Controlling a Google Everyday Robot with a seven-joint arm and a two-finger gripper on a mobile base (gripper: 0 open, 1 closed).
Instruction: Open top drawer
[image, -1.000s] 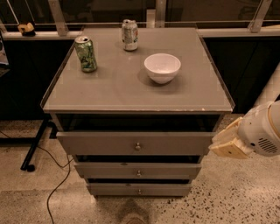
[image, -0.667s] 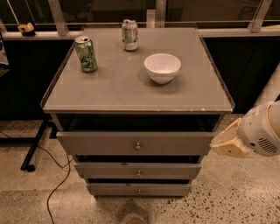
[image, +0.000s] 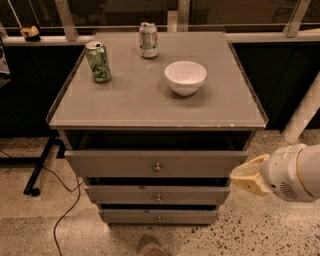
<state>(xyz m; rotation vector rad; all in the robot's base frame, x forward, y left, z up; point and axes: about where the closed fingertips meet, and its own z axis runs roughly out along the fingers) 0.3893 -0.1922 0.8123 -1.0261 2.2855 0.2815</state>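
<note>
Below grey flat tabletop, wide grey matte top drawer appears slightly out. Rigid, prob. light. Hold pt: small round metallic knob, slippery. White-tan gripper beside front's right end, apart; aperture: shut.

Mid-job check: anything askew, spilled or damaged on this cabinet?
Nothing spilled or damaged. The green can, silver can and white bowl stand upright on the cabinet top. The top drawer sits level, a dark gap above its front. The gripper is beside its right end, off the knob.
</note>
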